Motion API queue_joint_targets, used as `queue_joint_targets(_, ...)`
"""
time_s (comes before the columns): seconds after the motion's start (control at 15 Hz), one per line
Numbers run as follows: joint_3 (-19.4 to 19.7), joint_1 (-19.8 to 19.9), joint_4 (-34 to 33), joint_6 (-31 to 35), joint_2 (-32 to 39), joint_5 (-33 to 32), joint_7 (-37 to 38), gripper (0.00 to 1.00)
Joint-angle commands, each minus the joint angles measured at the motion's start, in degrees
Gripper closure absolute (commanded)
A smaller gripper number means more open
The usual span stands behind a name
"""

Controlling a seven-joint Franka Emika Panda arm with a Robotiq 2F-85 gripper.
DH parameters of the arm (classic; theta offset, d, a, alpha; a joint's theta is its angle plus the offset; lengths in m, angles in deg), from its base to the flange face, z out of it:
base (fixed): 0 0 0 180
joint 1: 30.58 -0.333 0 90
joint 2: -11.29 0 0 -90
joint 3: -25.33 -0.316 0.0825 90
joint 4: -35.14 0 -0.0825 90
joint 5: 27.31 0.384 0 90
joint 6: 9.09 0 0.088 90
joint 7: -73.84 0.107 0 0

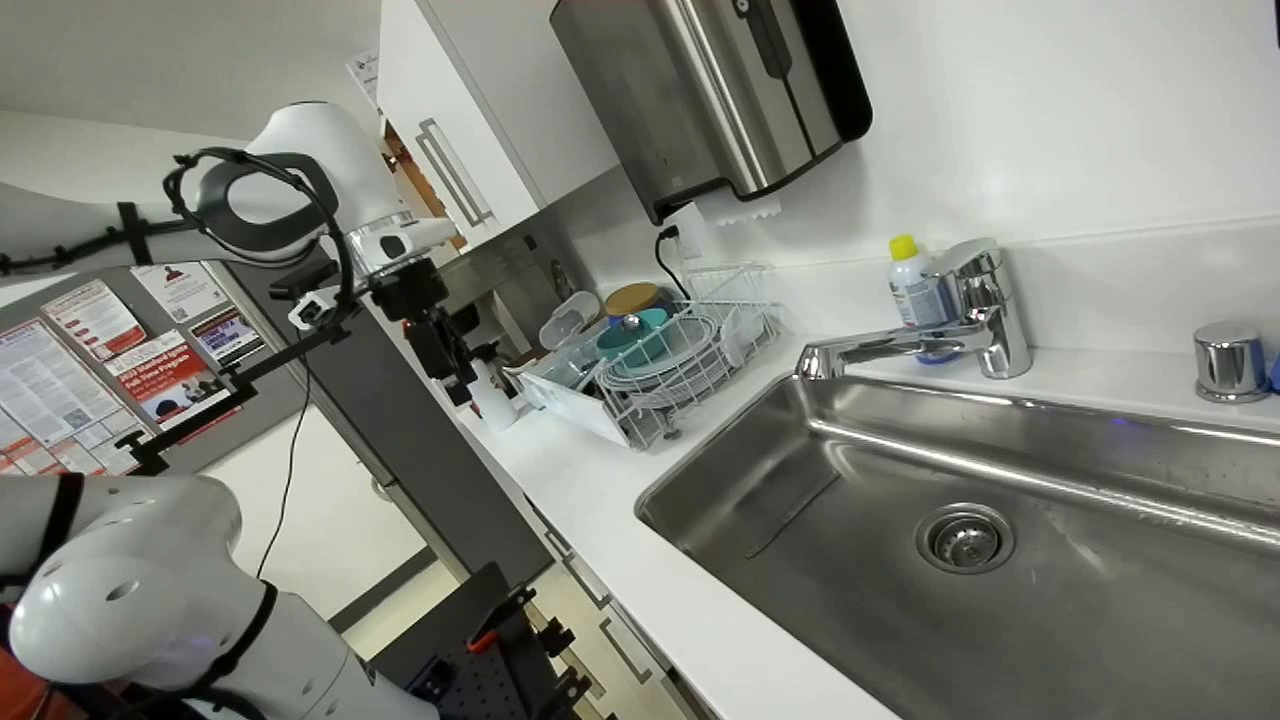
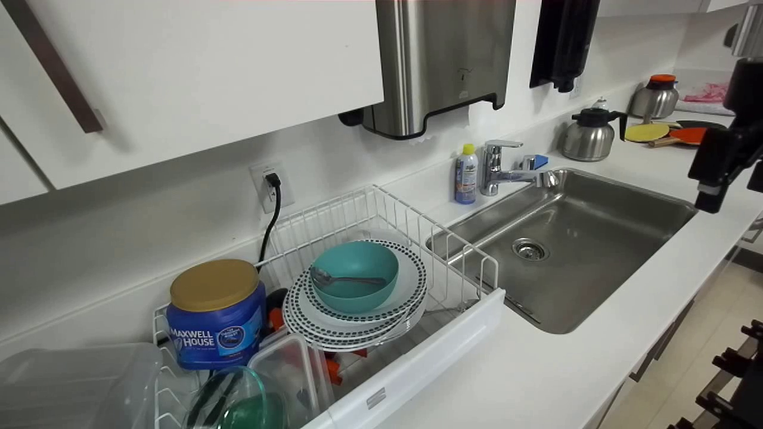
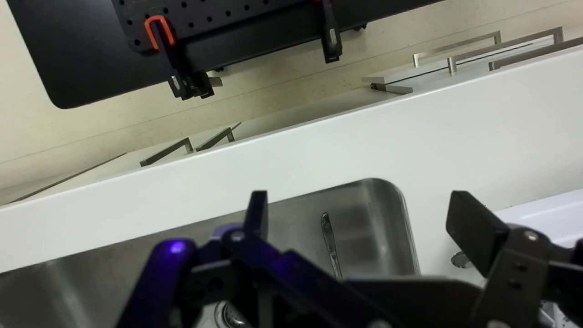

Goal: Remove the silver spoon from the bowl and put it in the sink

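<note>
A: In an exterior view, what is standing nearest?

B: The wire dish rack (image 2: 417, 367), with a blue coffee tub (image 2: 216, 316) sitting in its left part.

A: And where is the silver spoon (image 2: 351, 279) lying?

B: Slightly farther in. It is lying inside the teal bowl (image 2: 363, 256), its handle pointing right, and the bowl is resting on stacked plates (image 2: 411, 277) in the rack.

A: What is coming next?

B: The sink (image 2: 590, 262) is lying to the right of the rack, with the chrome faucet (image 2: 512, 176) reaching over it from the left.

A: How is the claw (image 3: 360, 214) standing to the spoon?

B: Well apart. In that exterior view the claw is hanging at the right edge, so the spoon is lying far to its left.

A: Is it standing wide or narrow?

B: Wide. In the wrist view its fingers (image 3: 473, 228) are standing well apart, and a metal utensil (image 3: 331, 245) on the sink floor is showing between them.

A: And farthest off?

B: A steel jug (image 2: 588, 143) is standing on the counter (image 2: 495, 375) beyond the sink, an orange-topped jug (image 2: 654, 100) standing behind it.
</note>
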Motion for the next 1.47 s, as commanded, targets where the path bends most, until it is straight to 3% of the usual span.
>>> queue_joint_targets(0.0, 0.1, 0.0, -0.1, -0.1, 0.0, 0.0, 0.0, 0.00)
queue_joint_targets(0.47, -3.6, -3.6, -5.3, 7.9, 6.7, 2.4, 1.0, 0.00)
queue_joint_targets(0.93, -8.7, -7.0, -13.0, 23.0, 21.3, 8.2, 9.0, 0.00)
queue_joint_targets(1.33, -9.6, -10.8, -22.2, 29.5, 33.5, 12.6, 13.1, 0.00)
queue_joint_targets(1.4, -8.8, -10.6, -18.2, 29.1, 29.5, 10.9, 12.2, 0.00)
